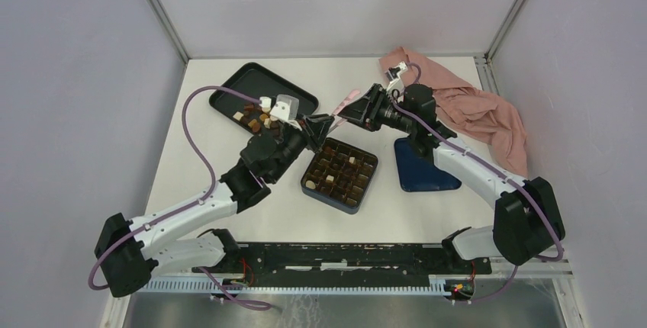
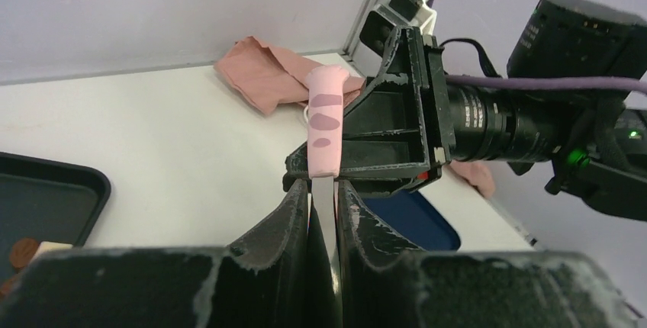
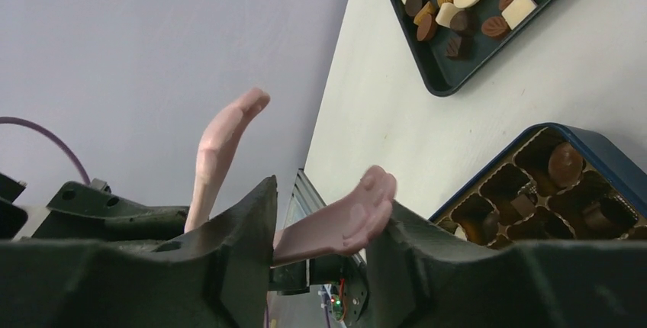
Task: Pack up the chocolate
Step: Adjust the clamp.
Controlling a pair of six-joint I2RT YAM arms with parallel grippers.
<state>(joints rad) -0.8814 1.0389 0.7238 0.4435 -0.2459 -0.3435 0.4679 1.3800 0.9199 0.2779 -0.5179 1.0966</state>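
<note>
Starting at the near side of the white tabletop (image 1: 397,217): there's a dark blue square box (image 1: 328,200), turned so a corner points at the arms. It has a brown grid insert. Some cells hold chocolate (image 3: 565,162), mostly dark brown pieces plus a few cream ones sitting flat in their cells, and the other cells are bare. Just right of the box a dark blue flat piece (image 1: 424,169) lies on the tabletop.

Above the far corner of the box the two arms meet over a pair of pink tongs (image 2: 326,114) with paw-shaped tips and darker pink pads. The left hand (image 2: 323,194) is clamped tight on the pale narrow end of the tongs, and the pink paw sticks out past its fingertips toward the right hand. The right hand (image 3: 329,204) has its fingers (image 3: 427,267) apart. One tong arm lies across the gap and touches a finger, and the other arm bends off outside. I can't tell if it's really pinching.

Further back and to the left is a black tray (image 1: 255,84), set at an angle. The loose chocolate is bunched along its near-left side, a mix of squares, ovals and rounds in dark brown, light brown and cream. They all lie flat with their long sides pointing every which way.

At the far right is a crumpled pink cloth (image 1: 473,107).
</note>
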